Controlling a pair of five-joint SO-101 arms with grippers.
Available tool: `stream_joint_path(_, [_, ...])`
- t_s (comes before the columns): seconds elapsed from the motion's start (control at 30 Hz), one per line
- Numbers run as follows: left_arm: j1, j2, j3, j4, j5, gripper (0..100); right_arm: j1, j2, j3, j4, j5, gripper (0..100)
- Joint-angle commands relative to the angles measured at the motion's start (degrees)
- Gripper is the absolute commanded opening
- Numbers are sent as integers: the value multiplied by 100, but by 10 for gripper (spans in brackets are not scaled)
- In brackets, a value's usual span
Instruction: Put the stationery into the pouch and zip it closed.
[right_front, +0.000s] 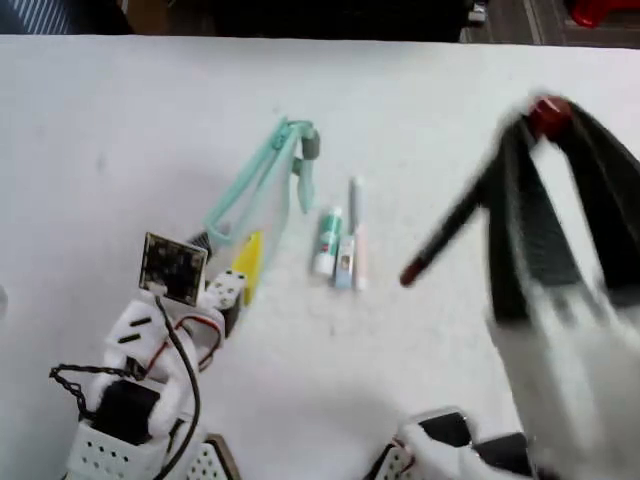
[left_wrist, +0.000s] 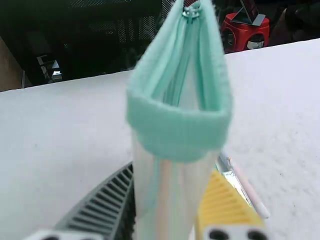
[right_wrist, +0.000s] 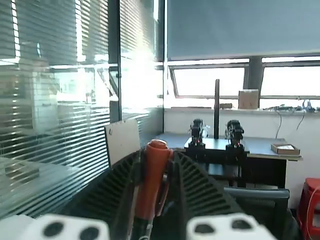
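Now each arm pinches something.
The left fingers (left_wrist: 225, 205) clamp the clear, mint-trimmed pouch (left_wrist: 177, 115), mouth agape; the ribbed right fingers (right_wrist: 200, 190) grip a red-capped pen (right_wrist: 150, 180); slim tubes (right_front: 340, 245) lie on the desk (right_front: 120, 120) between.

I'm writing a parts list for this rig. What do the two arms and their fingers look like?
The left arm is white, with black cable, red wires and a square camera board; it has one yellow finger and one ribbed grey finger. The right arm is white too, with two ribbed black fingers.

White table (right_front: 100, 120), red stool (left_wrist: 245, 30)
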Motion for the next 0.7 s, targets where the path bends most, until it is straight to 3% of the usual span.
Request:
stream_joint_path(0.0, [-40,-31,35,70,44,154,-75,-338,571,119,0,21])
stream_joint_path(0.1, [-31,-31,35,70,44,154,-101,-532,1002,22,0,18])
stream_joint_path(0.4, [-31,-31,35,70,44,154,-1095,-558,1609,-303,-9,17])
stream_joint_path(0.67, [-31,-31,35,88,44,157,-1402,-558,2391,-1833,-62,17])
